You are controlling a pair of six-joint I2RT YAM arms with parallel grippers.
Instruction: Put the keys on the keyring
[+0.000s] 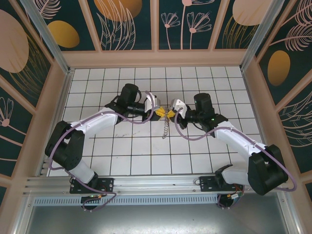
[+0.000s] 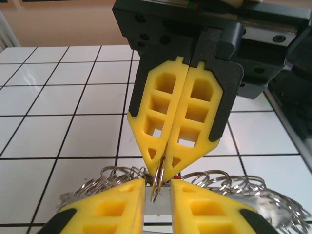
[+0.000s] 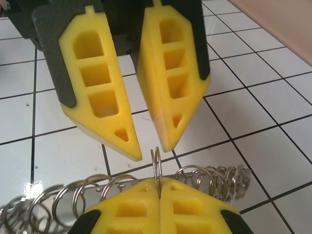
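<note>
right gripper (image 3: 158, 187) pinches keyring (image 3: 156, 163) | left gripper (image 3: 151, 151) parted opposite | tiled table (image 3: 273, 97)

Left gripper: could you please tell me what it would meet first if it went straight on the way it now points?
Probably the small metal ring, pinched upright in the right gripper, which faces it head-on; the ring lines up with the gap between the left gripper's parted fingers, though depth is unclear.

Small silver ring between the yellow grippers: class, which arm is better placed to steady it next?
Right. The right gripper is shut on the small silver metal ring. The left gripper faces it with jaws apart, clamping nothing.
</note>
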